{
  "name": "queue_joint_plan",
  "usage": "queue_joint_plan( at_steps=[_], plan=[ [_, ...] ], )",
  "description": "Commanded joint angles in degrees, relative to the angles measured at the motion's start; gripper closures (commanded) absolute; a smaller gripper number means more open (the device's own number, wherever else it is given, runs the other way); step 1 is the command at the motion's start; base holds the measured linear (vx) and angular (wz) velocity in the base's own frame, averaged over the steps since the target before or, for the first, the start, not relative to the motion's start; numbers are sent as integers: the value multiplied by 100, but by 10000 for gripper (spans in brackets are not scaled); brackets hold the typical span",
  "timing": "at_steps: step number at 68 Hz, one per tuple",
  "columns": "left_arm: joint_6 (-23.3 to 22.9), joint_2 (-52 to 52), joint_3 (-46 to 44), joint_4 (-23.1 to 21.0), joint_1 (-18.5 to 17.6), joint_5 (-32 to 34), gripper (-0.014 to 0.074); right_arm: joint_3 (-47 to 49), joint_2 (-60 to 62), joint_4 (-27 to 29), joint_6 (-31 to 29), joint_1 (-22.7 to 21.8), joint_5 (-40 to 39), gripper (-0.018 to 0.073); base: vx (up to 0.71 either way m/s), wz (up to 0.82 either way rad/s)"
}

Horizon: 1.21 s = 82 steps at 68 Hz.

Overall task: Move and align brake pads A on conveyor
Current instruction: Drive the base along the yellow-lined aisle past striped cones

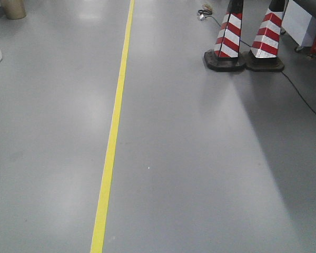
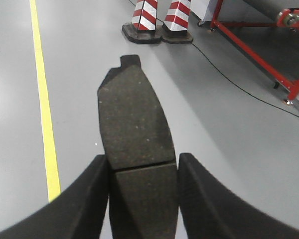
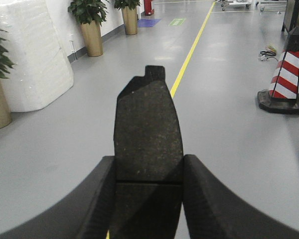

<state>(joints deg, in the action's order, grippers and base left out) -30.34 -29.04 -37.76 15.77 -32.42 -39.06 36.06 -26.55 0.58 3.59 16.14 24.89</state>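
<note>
Plainly, we see each arm carrying one pad over the grey floor (image 1: 200,158). Our left gripper (image 2: 143,196) has its fingers (image 2: 89,199) clamped on the sides of a brake pad A (image 2: 134,119), which points to twelve o'clock; two striped cones (image 2: 157,15) stand beyond it. Our right gripper (image 3: 148,199) likewise pinches a second brake pad A (image 3: 148,129), with a yellow line (image 3: 192,47) running behind toward one o'clock.
</note>
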Motion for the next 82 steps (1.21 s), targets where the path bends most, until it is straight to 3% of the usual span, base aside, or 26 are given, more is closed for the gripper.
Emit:
queue_joint_plan(
  at_steps=[1,82],
  plan=[
    [-38,-11,-156,87,-17,510,472,171,-31,-16,-24,-10,-579,499,61,-5],
    [-38,-11,-156,87,-17,510,472,171,-31,-5,-24,-10,-574,499,64,-4]
  ],
)
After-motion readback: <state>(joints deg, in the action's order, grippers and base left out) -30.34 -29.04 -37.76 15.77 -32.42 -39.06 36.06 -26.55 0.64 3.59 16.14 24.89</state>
